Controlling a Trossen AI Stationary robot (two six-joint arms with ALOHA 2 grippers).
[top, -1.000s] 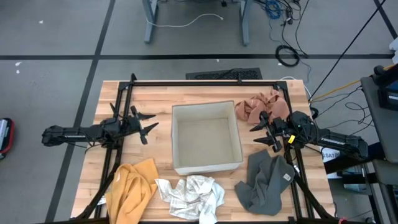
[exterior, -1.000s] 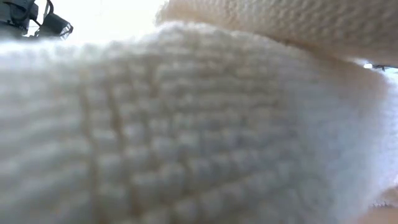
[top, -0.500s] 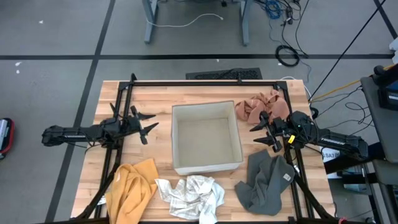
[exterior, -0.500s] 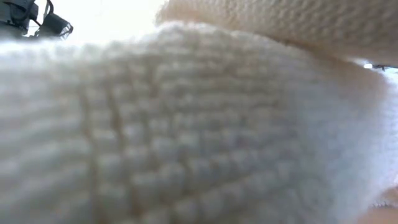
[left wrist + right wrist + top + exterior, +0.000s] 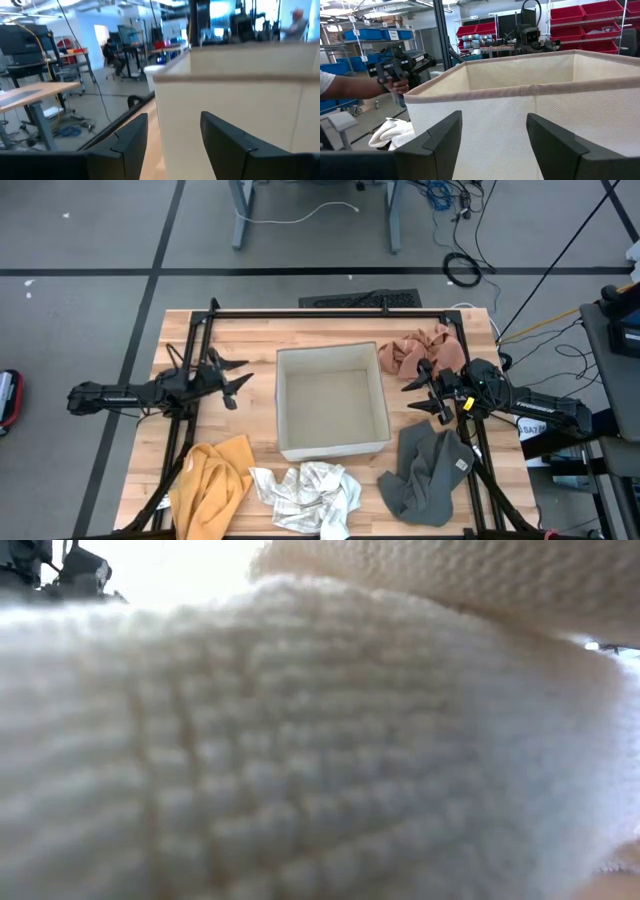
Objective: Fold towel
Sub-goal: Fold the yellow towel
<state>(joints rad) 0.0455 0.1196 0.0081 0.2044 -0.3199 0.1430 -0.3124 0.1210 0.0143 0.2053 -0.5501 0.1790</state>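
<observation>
**A:** From above: the box [image 5: 332, 402] sits mid-table, and the yellow towel [image 5: 213, 480], white towel [image 5: 310, 492], grey towel [image 5: 425, 475] and pink towel [image 5: 420, 352] lie crumpled around it. Left gripper [image 5: 236, 378] and right gripper [image 5: 418, 390] flank it, spread and empty.

**B:** Low view's blocked by white knit. Wrist views face the box walls, so probably just waiting.

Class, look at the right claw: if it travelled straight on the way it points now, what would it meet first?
Most likely the side wall of the square beige fabric bin; the open right claw faces it with nothing visible between.
</observation>
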